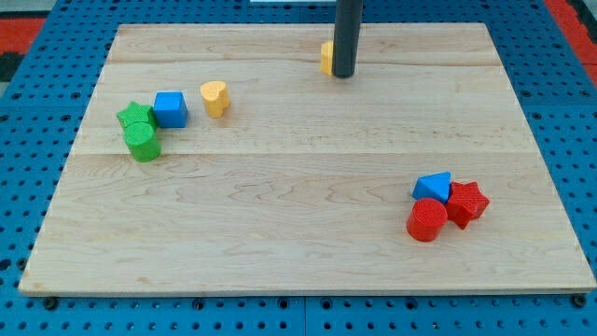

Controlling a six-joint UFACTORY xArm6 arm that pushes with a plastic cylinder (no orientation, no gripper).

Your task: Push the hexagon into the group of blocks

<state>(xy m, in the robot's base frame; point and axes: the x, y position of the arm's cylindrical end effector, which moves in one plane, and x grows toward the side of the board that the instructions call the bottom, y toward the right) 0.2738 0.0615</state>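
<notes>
A: What did we have at the view's left?

B: We had a small cluster near the left edge of the wooden board (280,233). A green star block (131,115) sat touching a green cylinder (143,142) just below it, and a blue cube (171,108) stood right beside the star. A yellow heart-shaped block (215,98) lay just to the right of the cube, with a thin gap between them.

A: And in the middle?

B: Near the view's top, our dark rod came straight down, and my tip (343,74) rested on the board. A yellow block (327,57), which we took for the hexagon though most of it was hidden behind the rod, sat against the rod's left side. It looked to be touching, but we could not be sure.

A: Was the tool holding anything?

B: No. We had only a plain rod with nothing to clench or release, so it grasped nothing; it merely stood beside that yellow block.

A: So where did the hexagon stand relative to the groups?

B: It was well apart from both, alone near the top edge.

A: And on the right?

B: Low on the board, a blue triangular block (433,185), a red star block (467,203) and a red cylinder (427,220) huddled together, all touching.
</notes>
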